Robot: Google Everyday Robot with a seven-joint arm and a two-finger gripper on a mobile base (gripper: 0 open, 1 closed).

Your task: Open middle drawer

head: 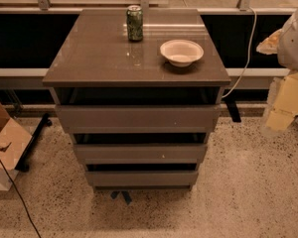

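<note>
1. Here, the middle drawer (139, 153) sits in the front of a grey-brown cabinet (99, 53), between the top drawer (137, 118), which has a taller front, and the bottom drawer (141, 178).
2. Its front is flat and has no handle. A tiny white speck shows right of its centre, and a dark gap runs above it.
3. On the cabinet's top, a green can (134, 23) stands upright near the middle. A white bowl (182, 52) rests to the right of it, apart from it.
4. The gripper (287, 103) hangs at the right edge of the camera view, well apart from the cabinet and touching no drawer. Whether it is open or closed, I cannot tell.
5. A white cable (246, 53) hangs down behind the cabinet's right side.
6. A cardboard box (5, 143) is on the speckled floor (248, 192) at the left, and a piece of blue tape (121, 196) lies just below the bottom drawer.
</note>
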